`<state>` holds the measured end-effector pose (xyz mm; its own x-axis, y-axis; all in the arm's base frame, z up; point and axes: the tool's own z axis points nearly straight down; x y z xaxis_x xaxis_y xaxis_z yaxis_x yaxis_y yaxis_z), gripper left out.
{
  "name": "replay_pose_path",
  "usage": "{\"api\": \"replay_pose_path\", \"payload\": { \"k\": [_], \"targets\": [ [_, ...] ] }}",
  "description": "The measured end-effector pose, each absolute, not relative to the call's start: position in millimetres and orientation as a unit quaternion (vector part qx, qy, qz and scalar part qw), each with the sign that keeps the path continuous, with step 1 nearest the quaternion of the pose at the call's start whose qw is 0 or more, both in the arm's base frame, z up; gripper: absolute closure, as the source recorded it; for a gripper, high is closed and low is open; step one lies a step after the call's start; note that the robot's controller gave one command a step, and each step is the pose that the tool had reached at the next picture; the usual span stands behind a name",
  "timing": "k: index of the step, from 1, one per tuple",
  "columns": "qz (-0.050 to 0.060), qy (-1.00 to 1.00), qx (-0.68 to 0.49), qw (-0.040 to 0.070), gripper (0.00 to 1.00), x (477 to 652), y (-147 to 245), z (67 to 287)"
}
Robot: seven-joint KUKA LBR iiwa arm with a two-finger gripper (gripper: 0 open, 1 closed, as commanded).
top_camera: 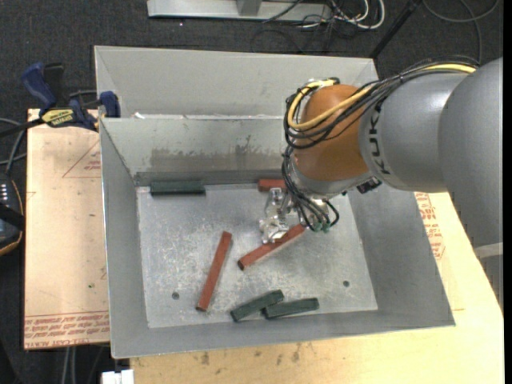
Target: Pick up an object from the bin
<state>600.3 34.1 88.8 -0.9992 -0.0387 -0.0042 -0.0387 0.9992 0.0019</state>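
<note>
Gripper (276, 224) is down at about the middle of the short red-brown bar (264, 253), mid-floor of the bin (120, 238). Spread or pinched, can't tell from here. The risk: on a lift the bar could swing, slip out or get nudged aside. Left of that bar lies a longer red-brown bar (214, 270), apart; below it, two dark green bars (258, 306) touching; beyond it, a red-brown stub (270, 184) and a green bar (177, 187) by the back wall. Nothing crowds it
</note>
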Motion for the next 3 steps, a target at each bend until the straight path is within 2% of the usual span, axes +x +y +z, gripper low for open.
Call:
{"api": "replay_pose_path", "payload": {
  "k": [1, 2, 3],
  "targets": [
    [0.000, 0.991, -0.136, 0.001, 0.00, 594.2, 13.5, 100.9],
    [0.000, 0.991, -0.136, 0.001, 0.00, 594.2, 14.3, 100.9],
    [0.001, 0.994, -0.106, 0.012, 1.00, 577.8, 9.8, 79.6]
  ]
}}
